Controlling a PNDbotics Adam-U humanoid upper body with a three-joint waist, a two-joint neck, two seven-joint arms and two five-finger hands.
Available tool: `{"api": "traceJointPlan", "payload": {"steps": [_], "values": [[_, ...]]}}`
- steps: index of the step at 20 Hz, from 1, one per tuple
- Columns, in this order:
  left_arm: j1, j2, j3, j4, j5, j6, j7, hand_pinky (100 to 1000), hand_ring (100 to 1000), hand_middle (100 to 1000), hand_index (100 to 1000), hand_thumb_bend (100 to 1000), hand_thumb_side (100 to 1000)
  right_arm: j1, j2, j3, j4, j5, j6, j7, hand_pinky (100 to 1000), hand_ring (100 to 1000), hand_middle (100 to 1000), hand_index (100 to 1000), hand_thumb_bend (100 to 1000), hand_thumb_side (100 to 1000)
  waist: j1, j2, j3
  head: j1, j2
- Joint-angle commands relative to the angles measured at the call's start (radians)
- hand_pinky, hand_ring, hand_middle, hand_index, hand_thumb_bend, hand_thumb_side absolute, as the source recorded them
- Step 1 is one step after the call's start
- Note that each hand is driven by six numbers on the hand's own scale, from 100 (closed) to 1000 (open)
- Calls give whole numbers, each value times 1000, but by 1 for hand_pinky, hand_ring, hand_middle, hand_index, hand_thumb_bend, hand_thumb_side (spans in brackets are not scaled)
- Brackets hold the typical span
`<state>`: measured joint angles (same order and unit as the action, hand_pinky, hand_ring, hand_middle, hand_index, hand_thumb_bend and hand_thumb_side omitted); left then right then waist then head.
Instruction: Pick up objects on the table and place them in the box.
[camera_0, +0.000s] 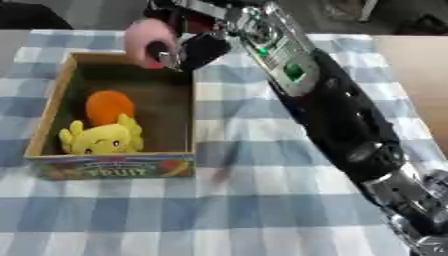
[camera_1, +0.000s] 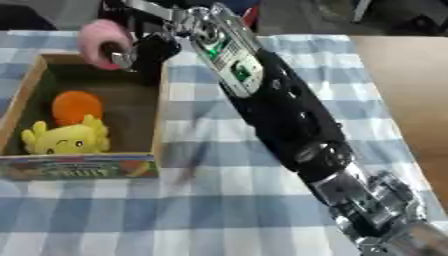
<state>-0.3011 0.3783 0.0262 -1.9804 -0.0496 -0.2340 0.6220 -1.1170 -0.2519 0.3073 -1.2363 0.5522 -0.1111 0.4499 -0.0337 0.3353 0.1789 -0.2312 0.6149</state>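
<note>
Right hand grips pink object — above box.

One box, two toys inside

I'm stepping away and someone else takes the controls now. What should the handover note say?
Right hand: fingers curled round a pink object, held over the far corner of the box.
Left hand: not in view.
Done: an orange ball and a yellow plush toy lie in the box.
Left: release the pink object into the box. No other loose objects show on the checked tablecloth.
</note>
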Motion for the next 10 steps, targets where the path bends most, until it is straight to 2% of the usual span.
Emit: {"api": "traceJointPlan", "payload": {"steps": [1, 10], "values": [[-14, 13, -1, -20, 3, 0, -5, 267, 627, 582, 786, 122, 754, -7, 27, -1, 33, 39, 0, -28, 557, 652, 491, 675, 100, 193, 4, -16, 4, -3, -10], [-20, 11, -2, -20, 4, 0, -7, 266, 627, 582, 786, 122, 753, 18, 70, 10, 119, 175, -37, -92, 562, 677, 518, 701, 100, 207, 3, -10, 10, -5, -12]]}}
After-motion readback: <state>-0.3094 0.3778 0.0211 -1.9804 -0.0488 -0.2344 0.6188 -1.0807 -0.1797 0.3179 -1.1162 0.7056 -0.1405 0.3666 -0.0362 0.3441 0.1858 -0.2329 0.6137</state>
